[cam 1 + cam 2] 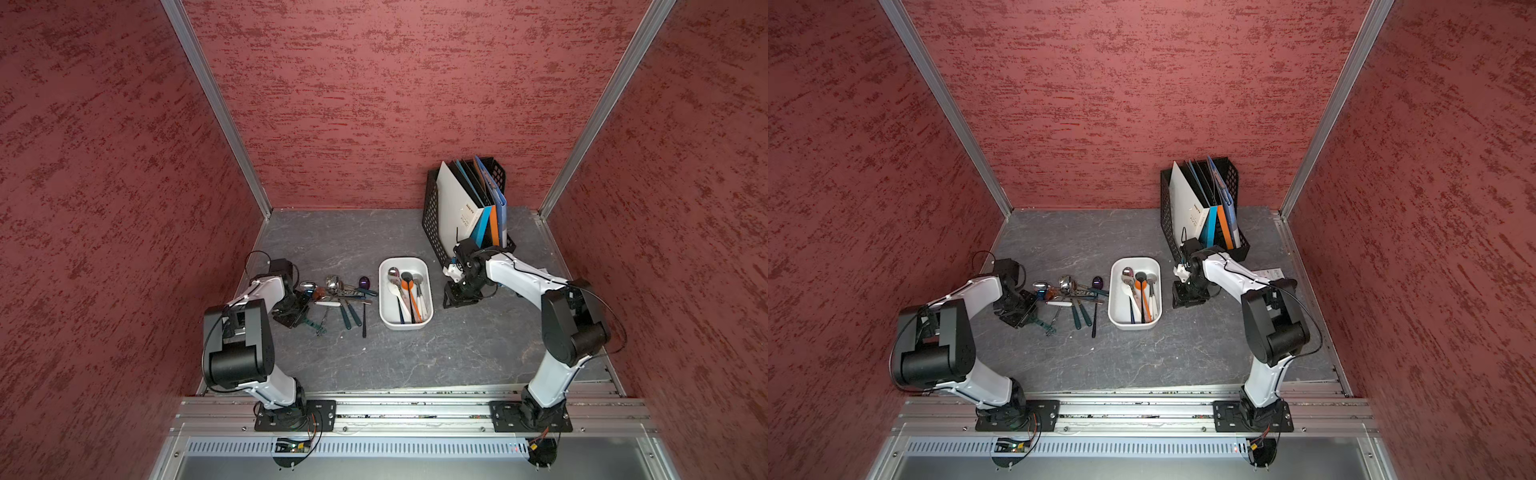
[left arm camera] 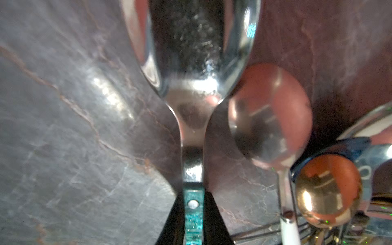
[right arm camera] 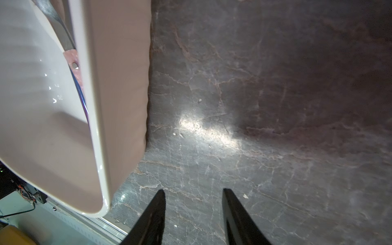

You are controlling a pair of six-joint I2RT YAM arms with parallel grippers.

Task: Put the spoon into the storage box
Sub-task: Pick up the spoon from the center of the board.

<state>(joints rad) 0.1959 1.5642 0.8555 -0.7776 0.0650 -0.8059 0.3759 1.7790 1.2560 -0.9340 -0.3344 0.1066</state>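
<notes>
Left gripper (image 2: 194, 194) is clamping the teal-handled spoon (image 2: 191, 63) at the left end of the spoon pile; right gripper (image 3: 193, 191) is hovering, jaws apart; lift probably coming next

Spoon pile (image 1: 338, 293) left of storage box (image 1: 390, 316); spoons (image 1: 409, 295) inside; file rack (image 1: 431, 216) behind, right.

Both top views look steeply down from high above my arm bases, side by side, sharing the whole bench (image 1: 415, 365) almost alike. My left wrist camera peers out between my left fingers (image 2: 171, 224), very close to a spoon (image 2: 191, 63). My right wrist camera looks past my right fingers (image 3: 148, 220) onto bare bench beside the storage box (image 3: 118, 84), also close.
</notes>
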